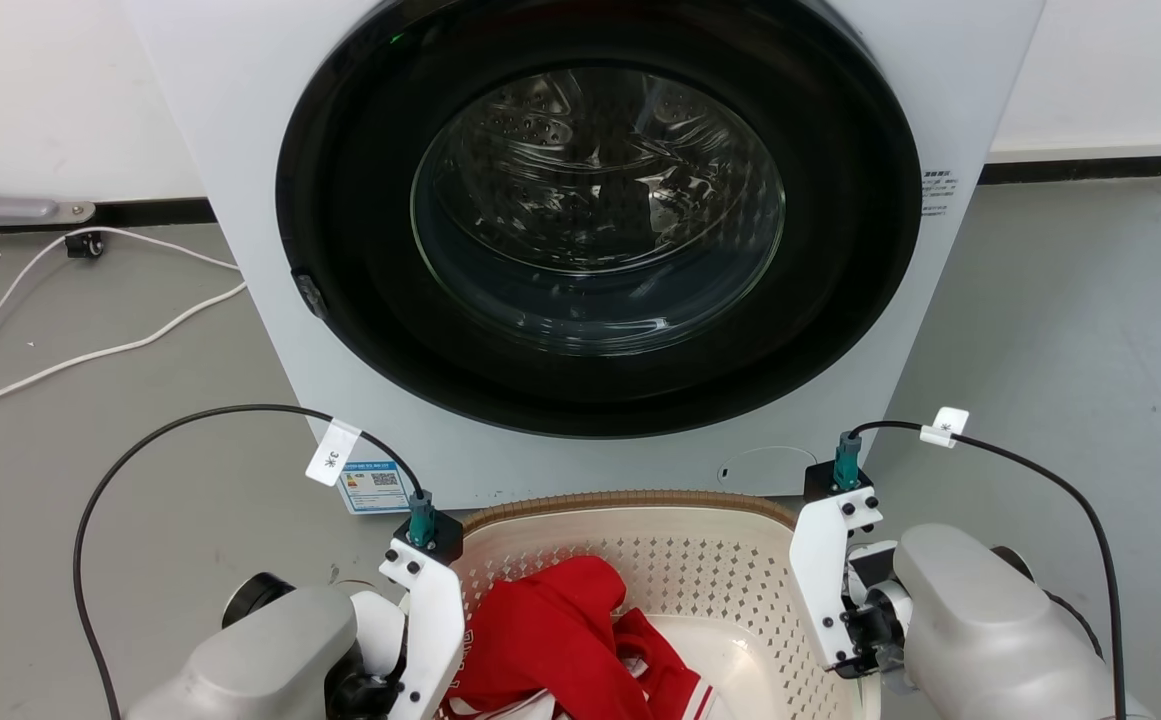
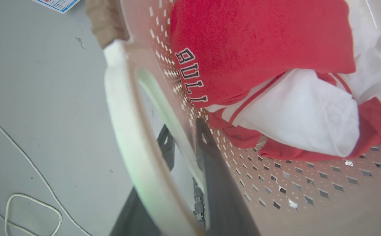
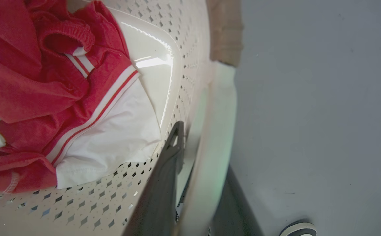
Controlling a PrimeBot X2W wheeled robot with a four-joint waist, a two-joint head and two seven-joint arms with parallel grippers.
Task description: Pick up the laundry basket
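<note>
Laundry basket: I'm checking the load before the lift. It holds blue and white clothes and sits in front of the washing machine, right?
Not quite. The clothes are red and white, not blue, as the left wrist view shows. The laundry basket does sit in front of the washing machine.

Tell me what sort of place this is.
Probably a laundry area, perhaps a test room: a front-loading washing machine stands on a grey floor, a laundry basket holding a red garment sits before it, and a loose white cable trails alongside.
</note>
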